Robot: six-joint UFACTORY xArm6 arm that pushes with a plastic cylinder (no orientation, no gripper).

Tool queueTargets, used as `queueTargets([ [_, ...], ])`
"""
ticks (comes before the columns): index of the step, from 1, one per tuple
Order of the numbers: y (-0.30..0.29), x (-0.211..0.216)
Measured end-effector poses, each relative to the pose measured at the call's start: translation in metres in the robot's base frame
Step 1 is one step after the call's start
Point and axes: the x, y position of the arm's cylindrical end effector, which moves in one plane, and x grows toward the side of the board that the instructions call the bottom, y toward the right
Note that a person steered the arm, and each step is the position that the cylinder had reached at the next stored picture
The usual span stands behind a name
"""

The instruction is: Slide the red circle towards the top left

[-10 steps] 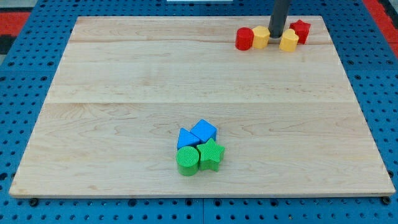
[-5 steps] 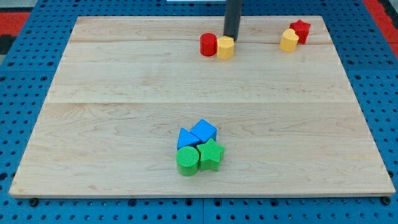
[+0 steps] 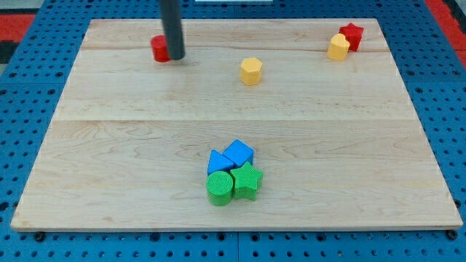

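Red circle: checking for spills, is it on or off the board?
On: the red circle sits on the wooden board, beside my tip.

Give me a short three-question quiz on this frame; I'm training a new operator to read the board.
1. True or false: my tip is at the view's right side of the red circle.
2. Which block lies alone near the board's middle top? A) yellow hexagon B) green star C) red star
3. Fill in: the green circle sits to the view's ____ of the green star.

Key: 1 true; 2 A; 3 left.
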Motion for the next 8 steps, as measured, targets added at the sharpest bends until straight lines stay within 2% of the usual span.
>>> queueTargets([
  [2,-0.058,-0.033],
  [5,-0.038,-0.047],
  [8,-0.075,-0.063],
])
